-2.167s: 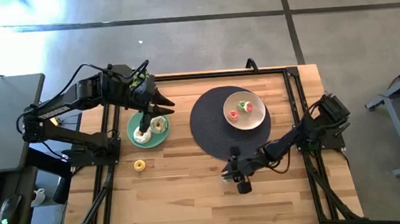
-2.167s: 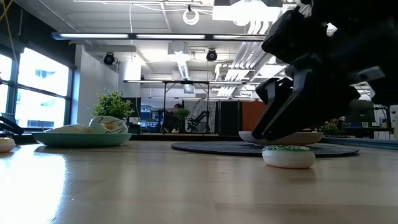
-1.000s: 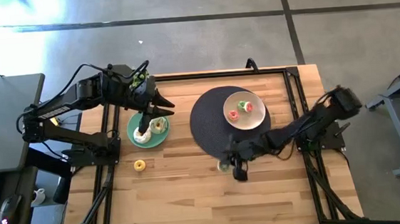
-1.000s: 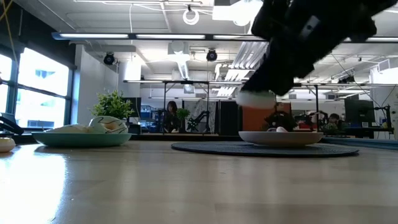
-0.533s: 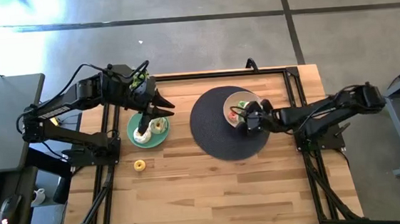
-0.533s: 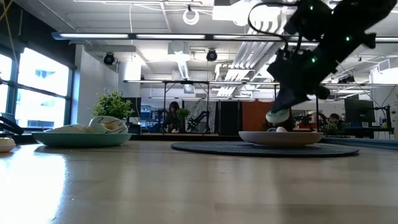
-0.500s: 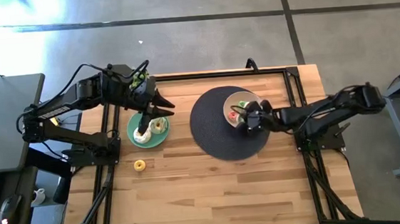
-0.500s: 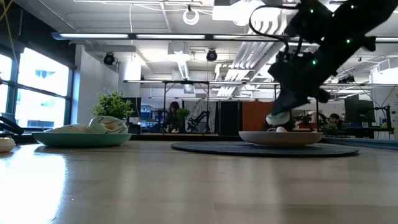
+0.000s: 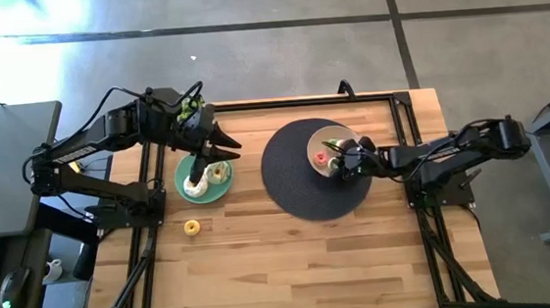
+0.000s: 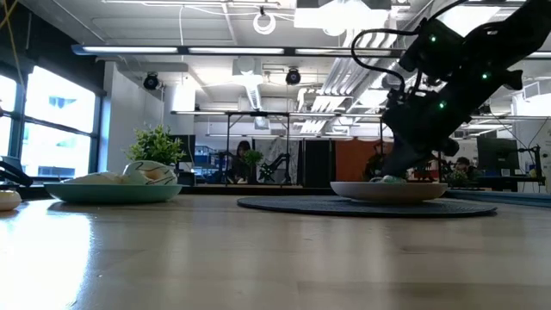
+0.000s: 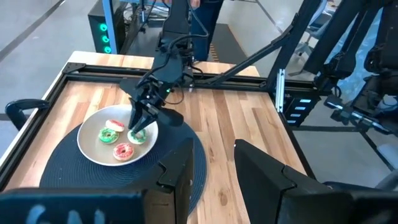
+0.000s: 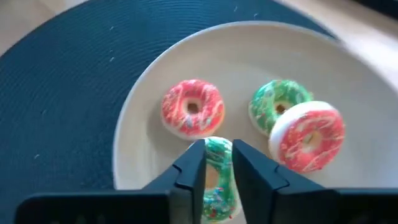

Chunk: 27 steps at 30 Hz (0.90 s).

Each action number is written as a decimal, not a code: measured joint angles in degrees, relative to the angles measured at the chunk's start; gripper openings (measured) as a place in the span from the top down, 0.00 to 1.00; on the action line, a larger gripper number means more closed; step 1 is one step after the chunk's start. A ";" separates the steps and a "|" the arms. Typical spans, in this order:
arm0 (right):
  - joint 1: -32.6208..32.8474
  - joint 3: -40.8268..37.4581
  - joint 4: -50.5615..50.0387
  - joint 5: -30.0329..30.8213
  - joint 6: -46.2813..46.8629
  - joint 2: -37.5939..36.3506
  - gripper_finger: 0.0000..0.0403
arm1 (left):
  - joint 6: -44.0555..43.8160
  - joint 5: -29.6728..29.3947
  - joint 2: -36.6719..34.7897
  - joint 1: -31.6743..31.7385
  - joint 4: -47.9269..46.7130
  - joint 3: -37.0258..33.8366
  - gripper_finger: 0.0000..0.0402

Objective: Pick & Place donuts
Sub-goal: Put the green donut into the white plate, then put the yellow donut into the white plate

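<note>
right end effector (image 12: 216,169): your fingers pinch a green-iced donut (image 12: 217,180) on edge, low over the beige plate (image 12: 249,56), at the plate's near rim.
left end effector (image 9: 218,149): parked above the teal plate (image 9: 220,185) on the bench's left side; fingers spread apart with nothing between them in the left wrist view.
bench (image 9: 264,263): wooden top, black frame around it.
beige plate contents: red-iced donut (image 12: 192,107), green donut (image 12: 275,99) and a white donut with red icing (image 12: 306,134) leaning on the green one. All three lie just ahead of your fingertips.
clearance: the red-iced donut is the closest neighbour to the pinched one; the two look near but apart.
mat (image 9: 292,187): dark round mat under the beige plate, right of bench centre.
teal plate contents: pale donuts on it (image 9: 197,185); you cannot count them from the high view.
loose item: yellow donut (image 9: 192,226) alone on the bench, in front of the teal plate, well apart from both arms.
background: person (image 10: 240,160) visible far behind the bench in the low view.
</note>
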 joint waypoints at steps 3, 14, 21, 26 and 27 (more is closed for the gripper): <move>0.00 0.62 2.45 1.41 -0.61 -0.10 0.76 | 0.00 -0.02 0.01 -0.01 -0.02 0.00 0.72; 4.24 13.92 16.92 -6.93 -8.62 2.14 0.70 | 1.25 -0.81 -4.83 -0.01 -10.39 0.06 0.72; 9.47 19.44 21.16 -7.22 -11.60 13.44 0.73 | -6.05 -11.36 -13.50 -2.12 -21.60 -2.89 0.78; 10.08 23.99 21.35 -9.02 -14.64 20.47 0.74 | -17.19 -11.71 -20.82 -6.03 -22.45 -14.10 0.84; 9.97 24.83 21.41 -9.52 -15.39 21.35 0.74 | -19.66 -11.84 -21.92 -6.85 -22.31 -16.86 0.85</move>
